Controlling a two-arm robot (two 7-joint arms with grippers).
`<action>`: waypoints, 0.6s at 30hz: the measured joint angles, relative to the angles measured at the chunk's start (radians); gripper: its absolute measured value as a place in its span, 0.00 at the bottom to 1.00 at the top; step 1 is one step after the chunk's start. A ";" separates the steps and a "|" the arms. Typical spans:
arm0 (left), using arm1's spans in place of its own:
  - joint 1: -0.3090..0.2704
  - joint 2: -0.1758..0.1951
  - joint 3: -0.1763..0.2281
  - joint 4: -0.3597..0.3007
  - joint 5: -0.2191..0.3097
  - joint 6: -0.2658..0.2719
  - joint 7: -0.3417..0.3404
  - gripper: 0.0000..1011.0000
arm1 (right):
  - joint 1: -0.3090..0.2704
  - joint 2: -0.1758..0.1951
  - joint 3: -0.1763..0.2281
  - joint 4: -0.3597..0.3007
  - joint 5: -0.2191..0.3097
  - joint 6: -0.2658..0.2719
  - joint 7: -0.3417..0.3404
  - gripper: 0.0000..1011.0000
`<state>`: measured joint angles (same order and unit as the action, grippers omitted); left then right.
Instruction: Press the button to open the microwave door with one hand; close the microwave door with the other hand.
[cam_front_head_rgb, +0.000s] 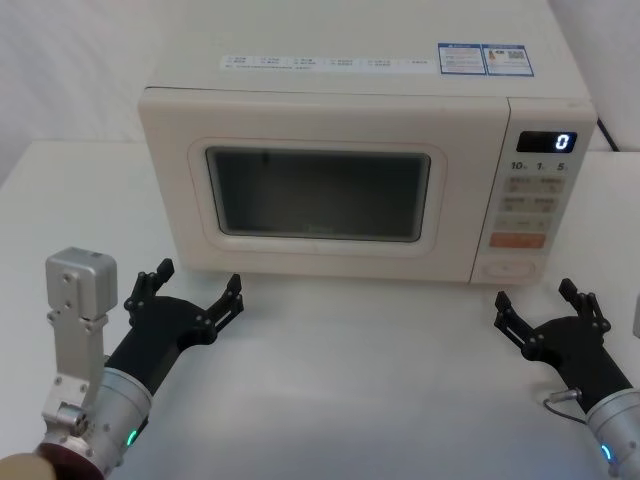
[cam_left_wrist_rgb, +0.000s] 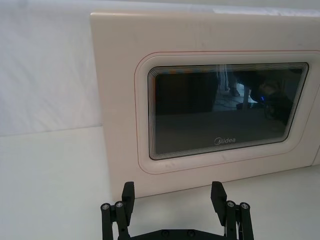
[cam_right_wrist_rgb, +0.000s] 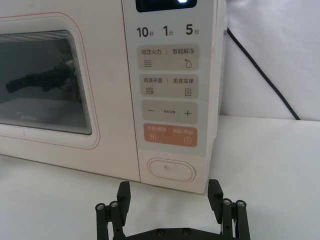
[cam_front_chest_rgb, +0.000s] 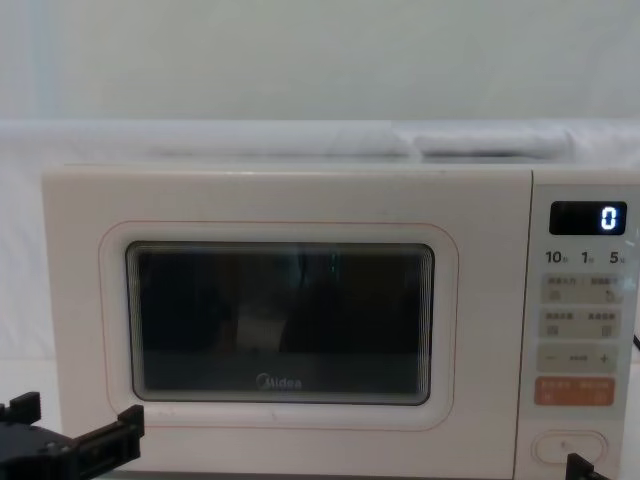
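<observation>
Sitting square on the white tabletop (cam_front_head_rgb: 330, 380), the microwave (cam_front_head_rgb: 360, 110) fills the far middle of the head view, and its door (cam_front_head_rgb: 320, 190) is shut flush, window dark. Down at 5 o'clock on the front face, at the foot of the control panel (cam_front_head_rgb: 535, 190), there's the button (cam_front_head_rgb: 510, 268), a wide cream oval under the orange key (cam_front_head_rgb: 517, 240).

The right tool (cam_front_head_rgb: 545, 305) waits on the tabletop just in front of that corner, fingers spread wide, holding nothing. The left tool (cam_front_head_rgb: 195, 290) sits at 7 o'clock from the door, also released and empty, tips aimed at the door's lower left edge.

My read on handling: that button looks like stiff plastic with a short spring travel, so a firm, straight poke with one fingertip at its centre should do; an off-centre push could slide off the recessed rim. The door is a rigid, light panel, most likely hinged on the left. Closing wants a flat push on the free right side, not a pinch.

Room looks generous. Bare tabletop lies ahead of both tools, but the left one sits inside the likely swing path, so I'd watch that
</observation>
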<state>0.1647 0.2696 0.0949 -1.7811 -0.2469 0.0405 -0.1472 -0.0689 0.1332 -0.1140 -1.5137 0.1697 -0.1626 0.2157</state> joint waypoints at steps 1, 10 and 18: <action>0.000 0.000 0.000 0.000 0.000 0.000 0.000 0.99 | 0.000 0.000 0.000 0.000 0.000 0.000 0.000 0.99; -0.001 0.001 0.001 -0.001 -0.002 0.001 -0.001 0.99 | 0.000 0.000 0.000 0.000 0.000 0.000 0.000 0.99; -0.002 0.001 0.002 -0.002 -0.002 0.001 -0.002 0.99 | 0.000 0.000 0.000 0.000 0.000 0.000 0.000 0.99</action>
<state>0.1630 0.2710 0.0966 -1.7829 -0.2493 0.0416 -0.1494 -0.0688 0.1332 -0.1140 -1.5137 0.1697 -0.1626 0.2157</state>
